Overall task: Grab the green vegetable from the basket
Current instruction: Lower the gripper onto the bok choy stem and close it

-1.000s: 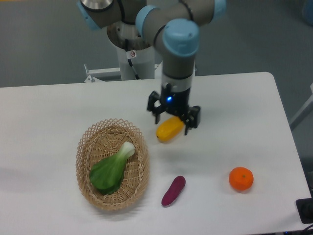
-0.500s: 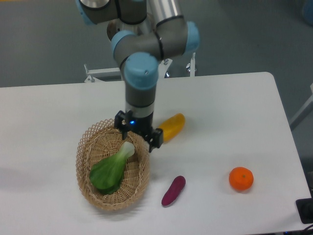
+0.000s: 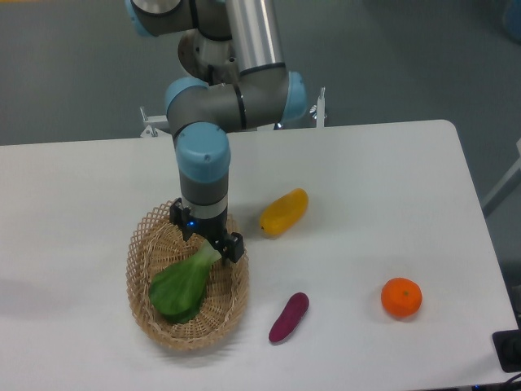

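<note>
The green vegetable [image 3: 181,287] lies inside the basket [image 3: 144,318], pale stem pointing up toward the end effector [image 3: 207,237], which hangs spread right over that stem. A good grasp probably means descending straight, straddling the stem, clearing the wicker rim, then pinching where stem meets leaf before lifting.
</note>
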Available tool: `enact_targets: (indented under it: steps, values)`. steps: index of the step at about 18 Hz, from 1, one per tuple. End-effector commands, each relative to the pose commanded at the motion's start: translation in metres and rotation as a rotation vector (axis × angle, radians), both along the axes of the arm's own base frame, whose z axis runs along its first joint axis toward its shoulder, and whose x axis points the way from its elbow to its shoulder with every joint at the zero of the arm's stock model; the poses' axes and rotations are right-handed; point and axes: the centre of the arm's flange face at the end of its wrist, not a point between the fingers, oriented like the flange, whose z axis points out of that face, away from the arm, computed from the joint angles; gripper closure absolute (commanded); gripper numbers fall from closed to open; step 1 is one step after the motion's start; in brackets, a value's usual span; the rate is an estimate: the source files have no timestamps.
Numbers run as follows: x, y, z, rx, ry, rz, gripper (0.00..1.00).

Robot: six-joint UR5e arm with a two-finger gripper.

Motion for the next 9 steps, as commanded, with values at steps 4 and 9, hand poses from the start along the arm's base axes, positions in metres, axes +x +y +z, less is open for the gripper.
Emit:
enact_targets:
  steps: [4,9]
  values:
    - [0.005,-0.001,-0.016,-0.029,-0.008,-0.005,0.00]
    - [0.010,0.000,-0.017,-0.037,0.001,-0.012,0.00]
